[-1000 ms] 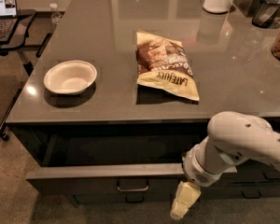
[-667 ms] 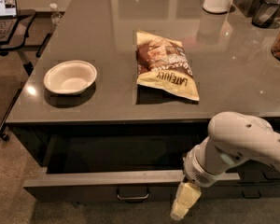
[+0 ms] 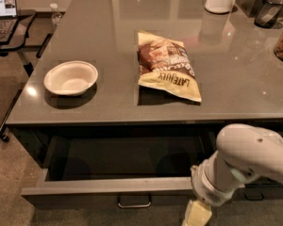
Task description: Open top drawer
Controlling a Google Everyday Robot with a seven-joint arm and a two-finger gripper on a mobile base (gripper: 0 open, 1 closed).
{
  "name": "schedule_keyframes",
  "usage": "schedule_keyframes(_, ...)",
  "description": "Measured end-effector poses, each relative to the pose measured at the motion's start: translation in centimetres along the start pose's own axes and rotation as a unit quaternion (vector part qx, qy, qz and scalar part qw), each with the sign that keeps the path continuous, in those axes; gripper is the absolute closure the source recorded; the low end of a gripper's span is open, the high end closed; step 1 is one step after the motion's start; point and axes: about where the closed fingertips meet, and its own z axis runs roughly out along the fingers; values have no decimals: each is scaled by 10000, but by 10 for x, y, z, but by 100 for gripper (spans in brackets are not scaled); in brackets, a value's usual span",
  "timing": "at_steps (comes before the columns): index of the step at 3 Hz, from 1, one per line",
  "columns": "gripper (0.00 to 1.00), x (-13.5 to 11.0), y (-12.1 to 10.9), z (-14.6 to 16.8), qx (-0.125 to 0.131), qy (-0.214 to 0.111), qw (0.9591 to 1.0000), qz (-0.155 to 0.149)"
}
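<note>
**Gripper (image 3: 196, 214) low at the front as the top drawer slides further out**

The gripper hangs at the bottom edge of the view, just right of the drawer's small loop pull (image 3: 134, 201) and against or just in front of the grey front panel. It is open; whether it is hooked on anything cannot be told from here. The white arm (image 3: 245, 161) bends down to it from the right.

Over the last second the top drawer (image 3: 104, 191) has come steadily outward from under the bench (image 3: 245, 93). Its front sits lower in the view than it did, and more of the dark inside shows between the front and the bench edge. The arm has moved down and a little to the right in the view.

On the bench, the white bowl (image 3: 70, 77) and the snack bag (image 3: 167, 65) lie where they were, well apart from each other.

By my reading, the task is well advanced: the drawer is plainly open and its wide interior exposed. What remains, if anything, is a little more travel.
</note>
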Motion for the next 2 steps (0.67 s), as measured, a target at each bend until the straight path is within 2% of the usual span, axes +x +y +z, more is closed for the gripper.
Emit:
schedule_keyframes(1, 0, 30, 44, -6, -177, 55, 9993, 314)
schedule_keyframes(2, 0, 30, 44, -6, -177, 55, 9993, 314)
